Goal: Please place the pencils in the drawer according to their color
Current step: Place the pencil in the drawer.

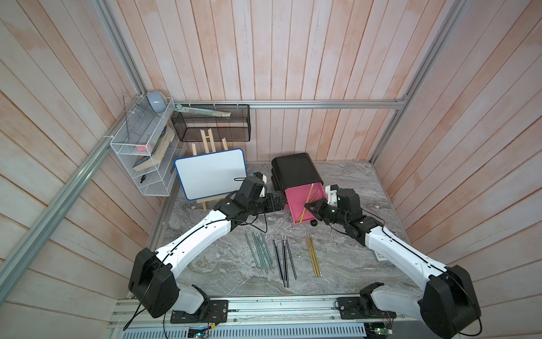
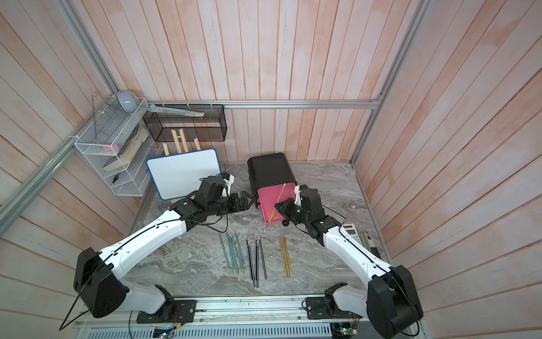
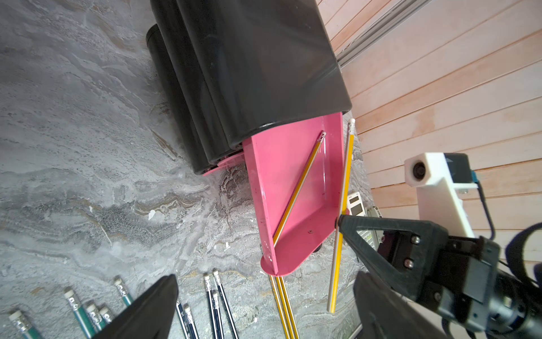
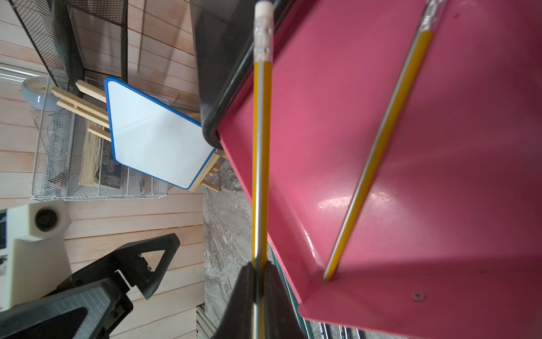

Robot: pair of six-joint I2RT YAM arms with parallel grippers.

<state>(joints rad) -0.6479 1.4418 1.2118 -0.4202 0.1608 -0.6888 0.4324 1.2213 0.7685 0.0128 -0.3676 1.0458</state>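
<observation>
Starting low in both top views, what lies on the table (image 1: 223, 273)? (Ana)

Three loose rows: teal pencils (image 1: 259, 252) left, black pencils (image 1: 284, 259) middle, yellow pencils (image 1: 313, 255) right, all apart from the drawer (image 1: 294, 170). The left wrist view cuts them off, showing mostly eraser ends. (Ben)

And the grippers? (Ana)

The right gripper (image 4: 260, 267) is pinched on the held pencil (image 4: 261, 146), a yellow one, near its middle. Only the wrist views show that grip clearly. The left gripper (image 3: 267, 275) is spread wide with nothing between its fingers (image 3: 152, 308). From above it sits just left of the tray (image 1: 293, 202); touching or not, I cannot tell. (Ben)

Where is the held pencil against the tray? (Ana)

The views differ. From above it crosses the pulled-out pink tray near frame centre. From the left wrist it shows beyond the tray's far wall. Its height I cannot judge. The tray pencil (image 3: 299, 187), also yellow, lies slantwise on the tray floor, and from above the right gripper hides only part of it. (Ben)

Farther back? (Ana)

The black drawer stands behind the tray. Only the left wrist shows pink edges of lower trays (image 3: 227, 163) beneath. A whiteboard (image 1: 211, 173) leans left of it. A shelf (image 1: 140, 155) and basket (image 1: 211, 123) hang upper left, their contents hard to make out. (Ben)
</observation>
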